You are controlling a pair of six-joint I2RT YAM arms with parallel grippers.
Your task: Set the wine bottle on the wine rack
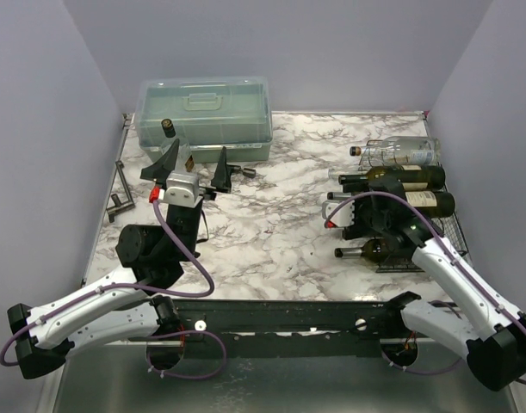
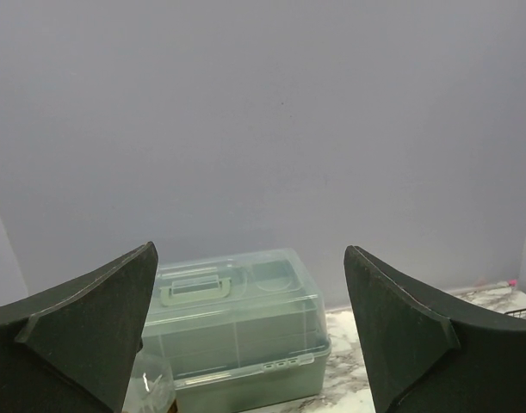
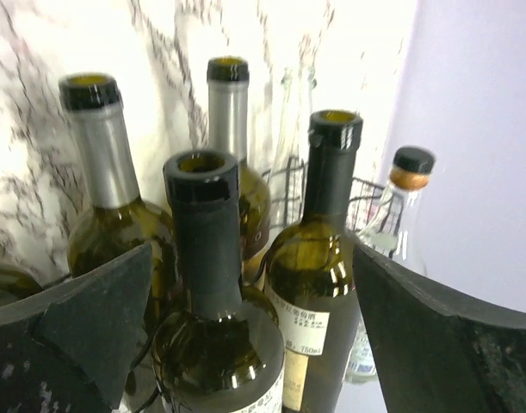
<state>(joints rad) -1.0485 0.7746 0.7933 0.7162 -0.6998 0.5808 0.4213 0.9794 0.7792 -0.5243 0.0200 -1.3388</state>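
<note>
The black wire wine rack (image 1: 456,234) stands at the right of the table, with several bottles lying on it, necks to the left. These are a clear bottle (image 1: 405,152) at the back, two dark labelled bottles (image 1: 413,178) behind the arm, and a dark bottle (image 1: 379,249) nearest. My right gripper (image 1: 366,208) is open at the bottle necks. In the right wrist view its fingers (image 3: 99,318) flank a black-necked bottle (image 3: 202,249) and a labelled bottle (image 3: 318,292), with rack wire (image 3: 366,202) behind. My left gripper (image 1: 194,163) is open and empty before the box, next to an upright capped bottle (image 1: 169,127).
A translucent grey-green plastic box (image 1: 207,116) with a handle stands at the back left; it also shows in the left wrist view (image 2: 237,327). A metal bracket (image 1: 119,196) lies by the left table edge. Walls close the left, back and right.
</note>
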